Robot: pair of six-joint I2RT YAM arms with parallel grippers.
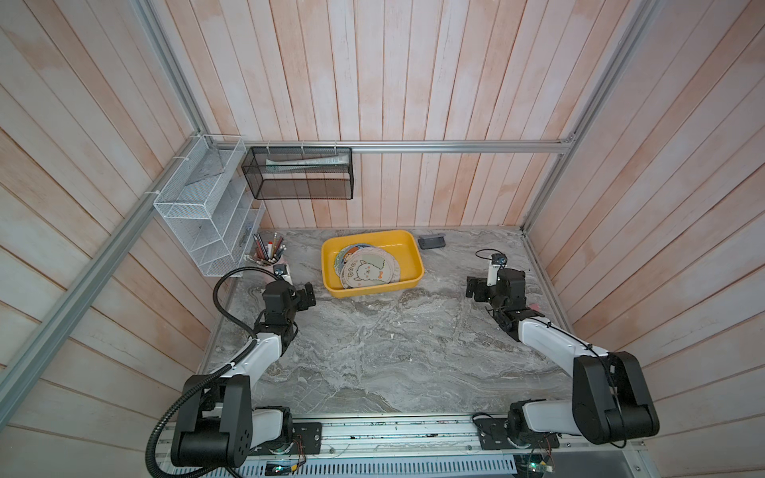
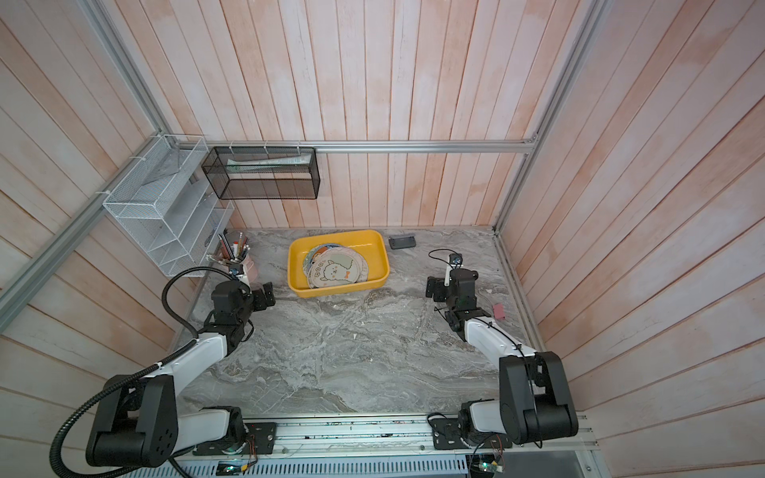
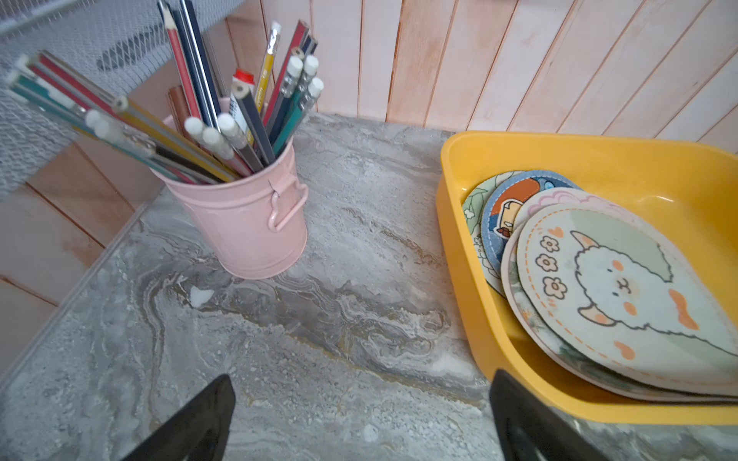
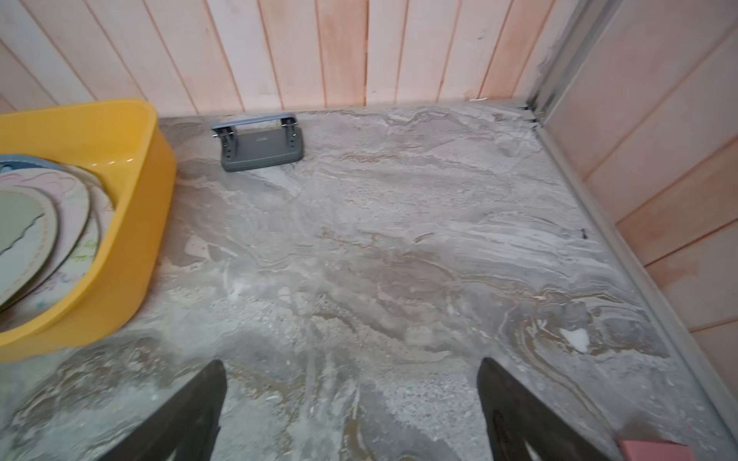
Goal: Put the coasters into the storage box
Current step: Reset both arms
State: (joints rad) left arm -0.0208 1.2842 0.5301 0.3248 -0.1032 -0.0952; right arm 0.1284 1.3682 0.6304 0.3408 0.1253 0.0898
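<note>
The yellow storage box (image 1: 372,289) (image 2: 339,288) stands at the back middle of the marble table. Several round coasters (image 1: 369,271) (image 2: 337,271) lie overlapped inside it, the top one printed with a white alpaca. The left wrist view shows that stack of coasters (image 3: 623,287) leaning in the box (image 3: 459,247). My left gripper (image 1: 307,294) (image 3: 361,383) hovers open and empty just left of the box. My right gripper (image 1: 474,287) (image 4: 351,367) is open and empty over bare table, well to the right of the box (image 4: 131,223). No coaster lies on the table in any view.
A pink bucket of pencils (image 3: 247,227) (image 1: 269,260) stands left of the box, close to my left gripper. A grey hole punch (image 4: 259,145) (image 1: 431,241) sits by the back wall. A pink eraser (image 2: 499,311) lies near the right edge. A white wire rack (image 1: 207,215) and a black mesh basket (image 1: 298,174) hang on the walls.
</note>
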